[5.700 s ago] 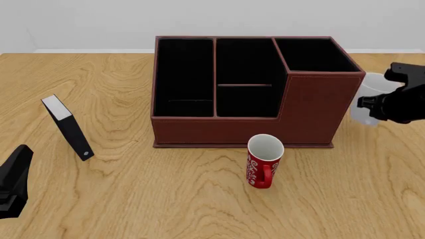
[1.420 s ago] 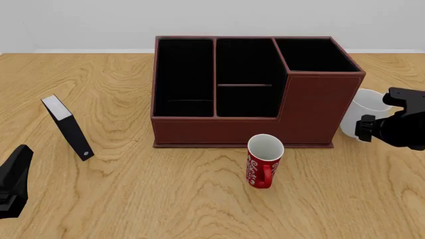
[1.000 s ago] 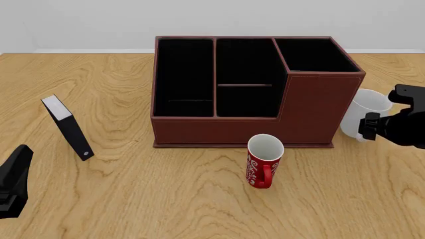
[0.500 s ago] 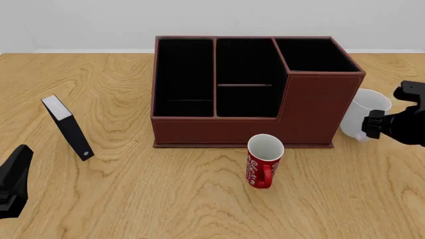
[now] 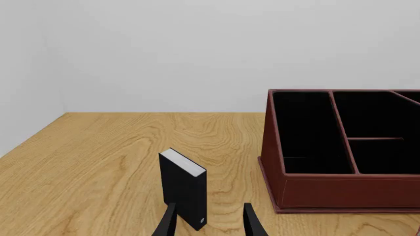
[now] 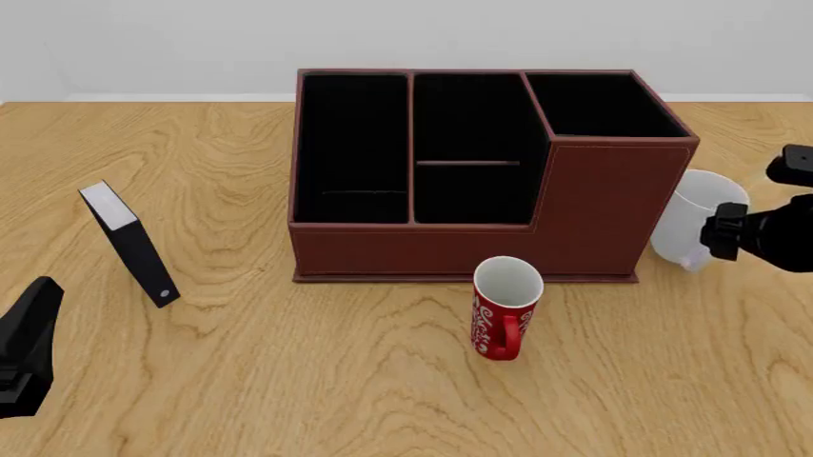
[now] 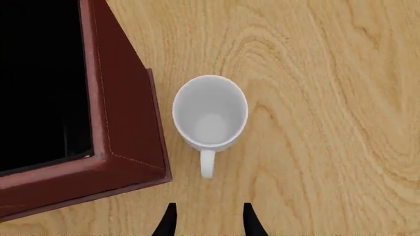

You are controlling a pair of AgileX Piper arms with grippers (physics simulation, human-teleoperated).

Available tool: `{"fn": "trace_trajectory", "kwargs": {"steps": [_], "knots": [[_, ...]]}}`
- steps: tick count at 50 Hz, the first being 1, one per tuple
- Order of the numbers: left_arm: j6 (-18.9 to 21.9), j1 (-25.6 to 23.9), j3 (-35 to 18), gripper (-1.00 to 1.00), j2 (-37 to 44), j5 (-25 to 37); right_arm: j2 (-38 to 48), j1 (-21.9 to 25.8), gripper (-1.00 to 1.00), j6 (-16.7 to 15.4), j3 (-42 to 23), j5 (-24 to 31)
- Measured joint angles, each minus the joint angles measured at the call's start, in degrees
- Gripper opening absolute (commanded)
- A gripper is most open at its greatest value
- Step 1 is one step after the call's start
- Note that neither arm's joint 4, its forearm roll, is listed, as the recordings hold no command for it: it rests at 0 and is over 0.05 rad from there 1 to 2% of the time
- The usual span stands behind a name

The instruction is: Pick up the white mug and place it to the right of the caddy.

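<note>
Mug (image 7: 210, 112) stands upright on the table (image 6: 381, 381) near its right edge, just beside the caddy (image 6: 610, 205), on its right side. My right fingers (image 7: 206, 219) are spread and hold nothing; the mug's handle points toward them, just clear of the tips. Right arm is much the nearer. Left fingers (image 5: 208, 221) are apart, empty, at the left edge.

Front camera is looking down over the whole table (image 6: 381, 400). Left wrist is facing far, low; right wrist is pointing straight down; all share the caddy (image 6: 483, 176).
</note>
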Motion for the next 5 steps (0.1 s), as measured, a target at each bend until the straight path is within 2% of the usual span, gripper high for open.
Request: {"fn": "trace_trajectory", "kwargs": {"steps": [5], "knots": [[0.0, 0.0, 0.0, 1.00, 0.0, 0.0, -0.7, 0.1, 1.00, 0.1, -0.1, 0.4]]}}
